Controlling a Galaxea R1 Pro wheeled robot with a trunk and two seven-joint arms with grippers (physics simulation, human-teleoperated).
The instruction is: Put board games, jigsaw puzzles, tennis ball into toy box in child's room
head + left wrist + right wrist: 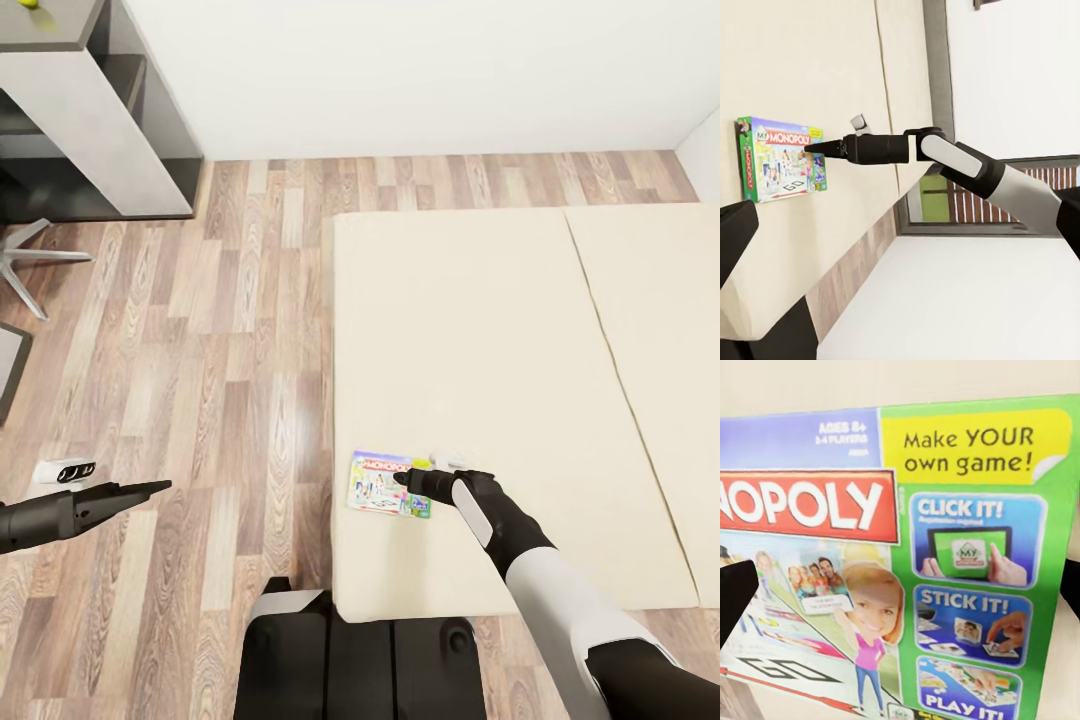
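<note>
Right arm [560, 590] reaches forward, jaws parted; left arm [60, 510] extends sideways.

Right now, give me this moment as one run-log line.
phase: reaching | right gripper: jaws open over Monopoly box on bed | left gripper: idle above floor | ball: on table

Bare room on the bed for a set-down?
Crowded only near the bed's front-left edge: Monopoly box with right end effector over it. Free: mattress between the box and the wall-side edge, and the right panel past the seam.
</note>
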